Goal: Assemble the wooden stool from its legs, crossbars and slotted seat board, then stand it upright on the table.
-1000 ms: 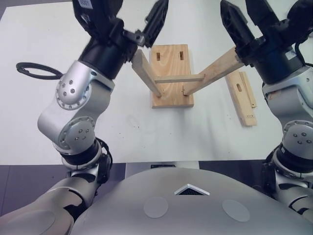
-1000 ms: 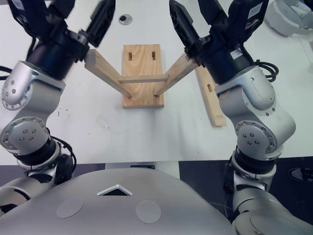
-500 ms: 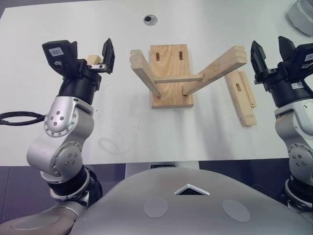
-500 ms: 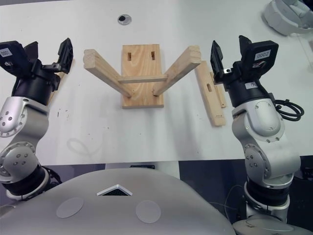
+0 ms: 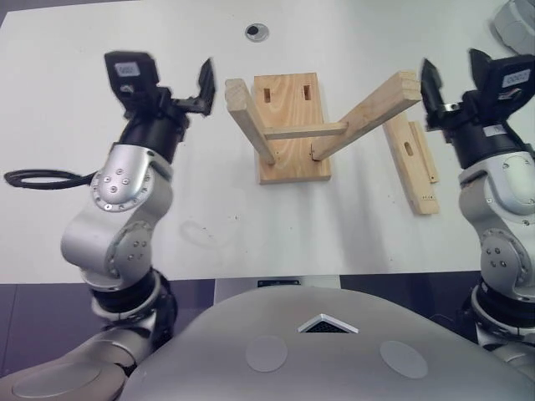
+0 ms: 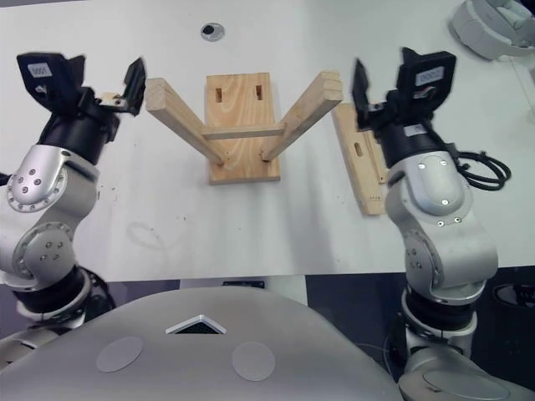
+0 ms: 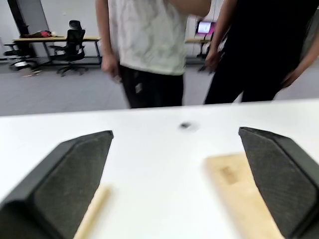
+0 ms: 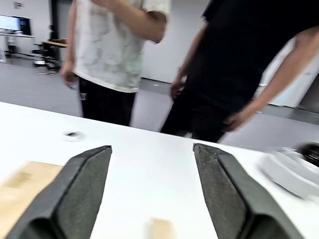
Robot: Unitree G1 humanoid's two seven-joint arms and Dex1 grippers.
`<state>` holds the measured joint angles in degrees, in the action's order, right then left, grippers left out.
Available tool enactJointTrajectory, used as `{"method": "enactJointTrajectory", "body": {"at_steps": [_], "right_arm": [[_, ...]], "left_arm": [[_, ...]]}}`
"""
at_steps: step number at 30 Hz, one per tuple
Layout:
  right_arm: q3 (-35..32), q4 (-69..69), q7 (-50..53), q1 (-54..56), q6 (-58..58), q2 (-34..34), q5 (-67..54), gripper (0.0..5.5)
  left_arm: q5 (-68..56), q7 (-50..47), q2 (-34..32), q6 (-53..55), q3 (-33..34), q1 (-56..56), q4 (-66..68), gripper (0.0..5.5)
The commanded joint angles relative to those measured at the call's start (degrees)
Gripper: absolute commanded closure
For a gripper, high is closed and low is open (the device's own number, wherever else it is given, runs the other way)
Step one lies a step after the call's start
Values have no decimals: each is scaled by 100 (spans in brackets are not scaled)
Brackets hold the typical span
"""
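Observation:
The slotted seat board (image 5: 288,163) lies flat mid-table. Two legs (image 5: 248,123) (image 5: 364,114) rise from it, splayed apart and joined by a crossbar (image 5: 305,131). My left gripper (image 5: 167,83) is open, its inner finger close beside the left leg's upper end with nothing held. My right gripper (image 5: 460,79) is open as well, just right of the right leg's upper end. Another leg with a thin bar (image 5: 412,167) lies flat on the table at the right. A thin wooden stick (image 7: 92,214) lies by the left gripper (image 7: 169,184).
A round hole (image 5: 257,32) sits in the white table (image 5: 251,225) at the back. A black cable (image 5: 42,177) loops from my left arm at the left edge. A white object (image 5: 514,17) rests at the far right corner.
Both grippers let go of the leg tops, dropped outward to the sides, and have now come back in beside them. The leg frame stays standing on the board.

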<state>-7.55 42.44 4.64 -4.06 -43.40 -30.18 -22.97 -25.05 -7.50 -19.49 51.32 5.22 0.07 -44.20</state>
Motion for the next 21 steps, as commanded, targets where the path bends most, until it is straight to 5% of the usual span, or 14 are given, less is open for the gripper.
{"method": "enactJointTrajectory", "body": {"at_steps": [1,6,11,15,18,21], "right_arm": [[1397,-1474,-1375,-34,564,-593,722,245],[2875,-3019,-2856,746,1392,-730,1667,245],[3352,-1839,-4314,692,1160,-1272,1486,245],[3026,-1182,-4900,673,1165,-1224,909,245],[2576,-1387,-4901,599,1332,-1285,867,245],[1856,-2072,-4995,151,1945,-1958,1242,245]], "left_arm": [[368,1356,-227,-1237,-479,47,2160,85],[937,2817,-84,-2145,-1405,-1075,5126,85],[828,4834,127,-3615,-1554,-1830,6895,85],[536,5436,255,-4767,-731,-2698,8358,85],[670,5017,-32,-5672,-149,-2817,8923,85],[938,4404,-708,-5641,392,-1352,7414,85]]}}
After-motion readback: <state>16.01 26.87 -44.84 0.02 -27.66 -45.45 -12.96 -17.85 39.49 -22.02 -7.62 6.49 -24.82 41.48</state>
